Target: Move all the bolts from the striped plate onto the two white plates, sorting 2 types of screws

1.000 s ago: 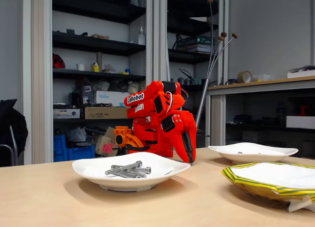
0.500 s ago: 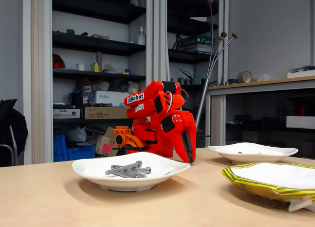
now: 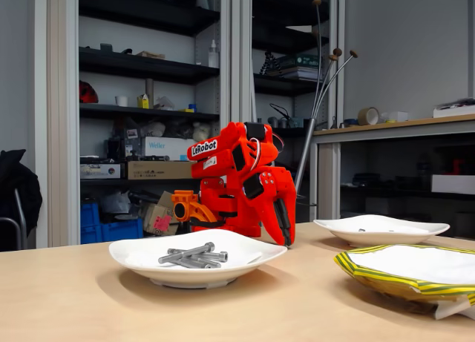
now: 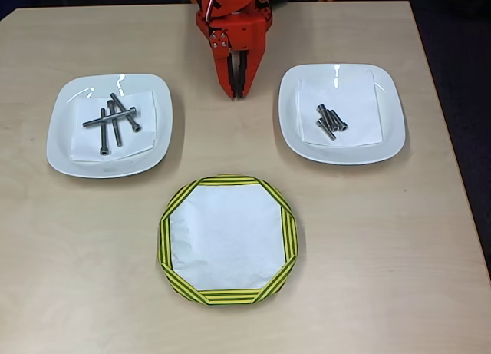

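Note:
The striped plate [image 4: 164, 243] [image 3: 375, 280] lies near the table's front in the overhead view, its white inside bare. Several long bolts [image 4: 113, 120] [image 3: 191, 256] lie crossed on a napkin in the left white plate [image 4: 60, 148] [image 3: 141, 262]. A few short bolts [image 4: 330, 120] lie close together in the right white plate [image 4: 393, 108] [image 3: 419, 231]. My red arm is folded at the far edge. Its gripper [image 4: 235, 92] [image 3: 286, 238] points down at the table between the two white plates, shut, with nothing in it.
The wooden table [image 4: 77, 277] has bare room in front of and beside the plates. In the fixed view, shelves [image 3: 141, 67] full of boxes stand behind the arm, and a bench [image 3: 401, 127] stands at the right.

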